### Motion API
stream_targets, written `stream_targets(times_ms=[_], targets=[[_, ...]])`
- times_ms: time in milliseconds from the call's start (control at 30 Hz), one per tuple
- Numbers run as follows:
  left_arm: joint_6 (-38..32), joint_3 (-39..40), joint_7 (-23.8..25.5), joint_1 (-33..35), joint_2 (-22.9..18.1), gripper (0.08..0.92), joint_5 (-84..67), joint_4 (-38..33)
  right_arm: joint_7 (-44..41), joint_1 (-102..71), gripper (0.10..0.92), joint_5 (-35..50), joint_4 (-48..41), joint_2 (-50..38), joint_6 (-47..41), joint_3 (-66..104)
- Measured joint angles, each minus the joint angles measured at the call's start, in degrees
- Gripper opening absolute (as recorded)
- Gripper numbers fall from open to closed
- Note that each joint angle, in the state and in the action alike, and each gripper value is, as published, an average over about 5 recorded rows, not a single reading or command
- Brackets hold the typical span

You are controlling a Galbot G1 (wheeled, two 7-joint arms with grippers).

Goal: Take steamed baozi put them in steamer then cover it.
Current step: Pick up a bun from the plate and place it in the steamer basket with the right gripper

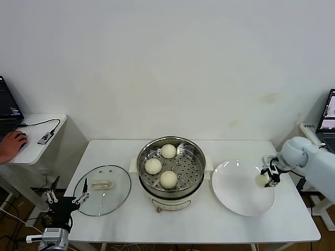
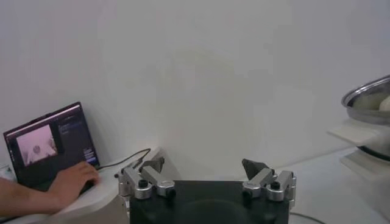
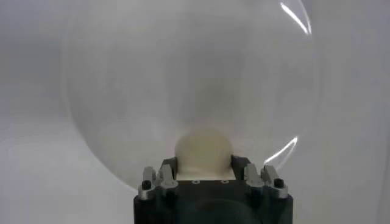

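Note:
Three steamed baozi (image 1: 168, 151) (image 1: 153, 166) (image 1: 168, 179) lie on the perforated tray of the steamer (image 1: 196, 151) at the table's middle. A fourth baozi (image 1: 261, 180) (image 3: 203, 149) sits at the right side of a white plate (image 1: 238, 191), and my right gripper (image 1: 267, 179) (image 3: 203, 163) is shut on it, one finger against each side. The cover (image 1: 102, 190), a glass lid with a whitish handle, lies flat to the left of the steamer. My left gripper (image 1: 65, 198) (image 2: 204, 164) hangs open and empty off the table's front left corner, close to the lid's edge.
A small side table at the far left carries a laptop (image 2: 49, 143) and a person's hand (image 1: 13, 141). Another laptop (image 1: 327, 117) stands beyond the table's right end. The steamer's rim (image 2: 368, 97) shows in the left wrist view.

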Motion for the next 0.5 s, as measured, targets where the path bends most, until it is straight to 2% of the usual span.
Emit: stream_targets(times_ms=[233,500], targets=[[0.0,0.6,0.0,-0.6,0.4,0.823,-0.3,0.0,0.6,17.2,0.557,9.1,5.7,0.7,-4.2,-13.0],[-0.1,0.9,0.0,-1.3,0.3,0.823,-0.5,0.5,3.6,33.1,0.565,22.2,10.0,7.1,-11.5,-24.3]])
